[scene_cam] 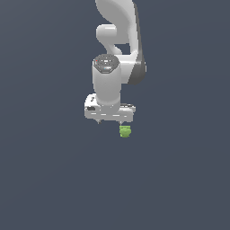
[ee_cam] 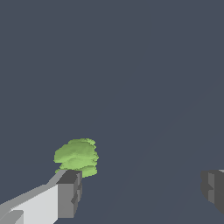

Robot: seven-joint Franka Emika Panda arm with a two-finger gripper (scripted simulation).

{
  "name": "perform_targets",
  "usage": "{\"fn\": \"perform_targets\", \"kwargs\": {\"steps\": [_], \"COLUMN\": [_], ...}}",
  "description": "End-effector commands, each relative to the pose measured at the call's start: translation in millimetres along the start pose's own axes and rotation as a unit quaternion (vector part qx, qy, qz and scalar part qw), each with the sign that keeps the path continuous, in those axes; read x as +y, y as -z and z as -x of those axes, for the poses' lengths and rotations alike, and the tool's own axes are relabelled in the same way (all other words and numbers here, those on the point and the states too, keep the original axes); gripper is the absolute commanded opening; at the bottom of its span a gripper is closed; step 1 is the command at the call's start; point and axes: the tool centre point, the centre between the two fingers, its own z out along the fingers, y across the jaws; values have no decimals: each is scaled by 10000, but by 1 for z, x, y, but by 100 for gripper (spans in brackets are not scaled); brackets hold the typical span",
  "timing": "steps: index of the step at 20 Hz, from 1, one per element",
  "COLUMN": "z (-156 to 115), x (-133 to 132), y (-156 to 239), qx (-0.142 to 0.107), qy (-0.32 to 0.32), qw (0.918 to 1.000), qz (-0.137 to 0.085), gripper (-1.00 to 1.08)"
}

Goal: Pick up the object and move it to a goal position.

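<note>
gripper (scene_cam: pixel 110 122) spread wide, grasping nothing; lime-green object (ee_cam: pixel 76 157) sits just beside one fingertip (ee_cam: pixel 69 192). Object lumpy, rounded, layered; fingers grey, blocky

Colours of the scene — plain, no patterns

The object (scene_cam: pixel 125 131) is bright lime-green, the arm (scene_cam: pixel 117 49) white with dark grey joints, the fingertips (ee_cam: pixel 69 194) grey — the background flat slate-blue.

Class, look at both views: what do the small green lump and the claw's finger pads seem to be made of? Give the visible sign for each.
Green lump: matte, possibly soft or leafy; its surface shows stacked ridges without shine, though the render leaves the material open.
Claw finger pads: dull dark grey, perhaps rubber or plastic; flat, blocky faces with no glint.
</note>
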Motion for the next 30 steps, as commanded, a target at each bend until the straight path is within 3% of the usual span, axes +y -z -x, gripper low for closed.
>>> {"fn": "perform_targets", "kwargs": {"steps": [1,9,16,22,30], "z": [0,-1,0,4,21], "x": [0,27,27,7,-47], "y": [0,-2,-3,-17,-54], "qx": [0,-37,-36,-7,67], "qy": [0,17,25,124,393], "qw": [10000,9999,9999,9998,9992], "qz": [0,156,159,135,49], "gripper": [100,100,100,100,100]}}
